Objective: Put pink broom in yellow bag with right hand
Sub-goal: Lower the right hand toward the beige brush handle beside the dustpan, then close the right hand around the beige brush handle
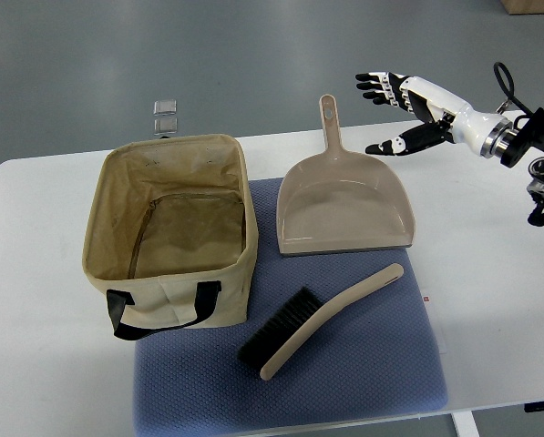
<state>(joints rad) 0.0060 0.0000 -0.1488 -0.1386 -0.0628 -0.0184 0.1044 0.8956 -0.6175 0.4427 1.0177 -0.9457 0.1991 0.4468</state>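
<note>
Nearest the camera: blue-grey mat [344,382] lying flat on the white desk [44,364], covering the desk's lower centre. On the mat's near part lies the pink broom [322,320], diagonal, black bristle head at lower left, curved beige-pink handle running up to the right w/ its tip near the mat's right edge. Broom is outside the bag, not touched by any hand.

Left of the broom: yellow bag [171,232], upright, mouth open, interior showing only its bare fabric floor; black strap handle [158,309] hangs on the near wall. Bag's near right corner sits on the mat, just beside the bristles but apart from them.

Behind the broom: dustpan [344,211], same beige-pink, pan mouth toward the camera, handle pointing away; its front lip rests on the mat, just clear of the broom handle.

Farthest: right hand [401,114], white w/ black fingers [374,86], above the desk's far right edge, past the dustpan handle. Fingers spread wide, thumb held apart below them, holding nothing.

Small red mark on the desk right of the mat; no writing legible anywhere.
</note>
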